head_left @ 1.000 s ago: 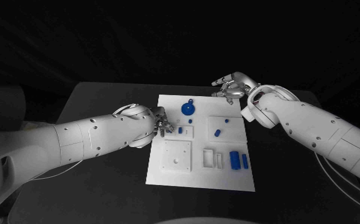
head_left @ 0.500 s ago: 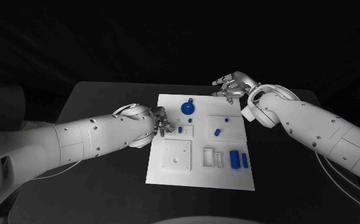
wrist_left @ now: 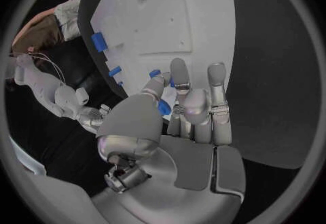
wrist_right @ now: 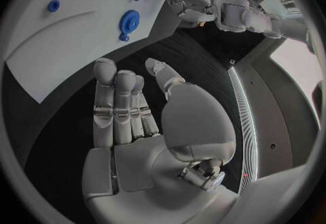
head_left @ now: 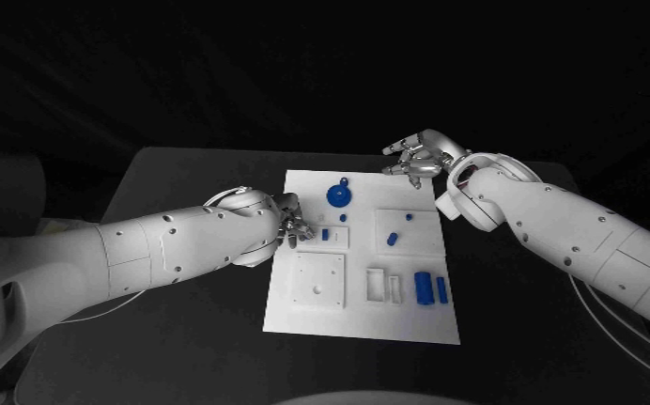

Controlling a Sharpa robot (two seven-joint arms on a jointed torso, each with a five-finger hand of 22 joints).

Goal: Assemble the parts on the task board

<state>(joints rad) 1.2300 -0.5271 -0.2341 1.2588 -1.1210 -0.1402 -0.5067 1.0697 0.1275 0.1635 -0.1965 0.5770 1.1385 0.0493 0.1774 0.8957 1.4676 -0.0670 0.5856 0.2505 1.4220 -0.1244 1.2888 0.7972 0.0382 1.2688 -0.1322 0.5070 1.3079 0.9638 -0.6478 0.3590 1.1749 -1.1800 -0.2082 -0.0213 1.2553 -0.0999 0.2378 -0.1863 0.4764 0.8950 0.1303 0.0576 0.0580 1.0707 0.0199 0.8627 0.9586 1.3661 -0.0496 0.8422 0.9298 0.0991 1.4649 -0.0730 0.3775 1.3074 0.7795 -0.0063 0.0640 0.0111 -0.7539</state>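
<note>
The task board (head_left: 363,264), a white rectangular plate, lies in the middle of the black surface (head_left: 177,330) with its long axis running away from the robot. On its far end sits a blue gear (head_left: 339,197) with a smaller blue piece touching its far rim. Toward the right side, a short blue peg (head_left: 392,239) leans at a slant, and a smaller blue stub (head_left: 410,218) lies just beyond it. Near the right edge, two blue bars (head_left: 431,288) lie side by side, their long axes parallel to the board's long side. A small blue block (head_left: 325,234) stands near the left edge.

The left hand (head_left: 290,225) rests at the board's left edge, fingers bent downward; in the left wrist view a small blue part (wrist_left: 163,106) sits pinched between the thumb and the fingers (wrist_left: 179,80), directly over the board (wrist_left: 176,23).

The right hand (head_left: 420,156) hovers off the board's far right corner, above the dark surface. In the right wrist view its fingers (wrist_right: 116,104) stand straight and spread from the thumb, holding nothing, with the gear (wrist_right: 129,19) well apart from them.

No writing or labels can be read on the board or the parts.
</note>
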